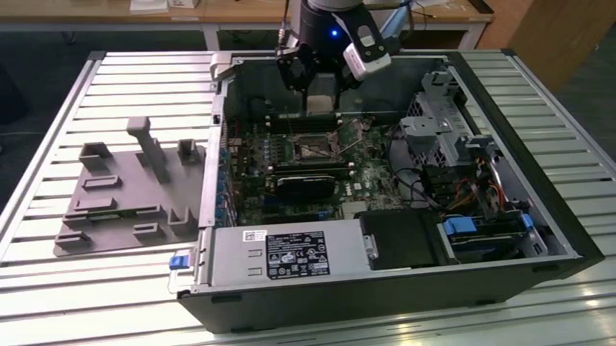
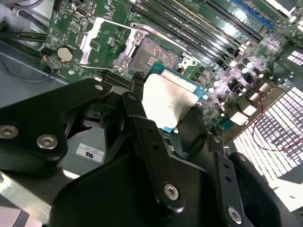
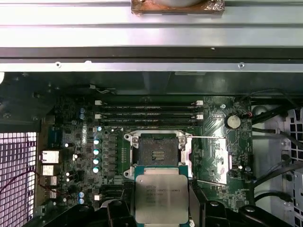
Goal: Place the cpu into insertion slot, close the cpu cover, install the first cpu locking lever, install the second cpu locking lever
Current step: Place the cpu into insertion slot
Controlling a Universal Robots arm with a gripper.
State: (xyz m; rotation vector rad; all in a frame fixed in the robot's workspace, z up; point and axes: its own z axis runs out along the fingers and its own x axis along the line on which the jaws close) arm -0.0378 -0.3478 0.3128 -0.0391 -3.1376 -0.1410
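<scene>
On a slatted metal table, a computer case; wooden desk behind; hand tight around cpu near insertion slot.

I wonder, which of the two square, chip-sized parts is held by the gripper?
The chip with the pale metal top, clamped in the gripper; the dark-centred socket sits empty on the green board.

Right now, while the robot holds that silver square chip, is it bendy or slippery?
Probably stiff: the chip looks flat though the gripper pinches it just by its sides. Its shiny metal top looks smooth, so maybe slippery. It is thin and small, so likely light.
</scene>
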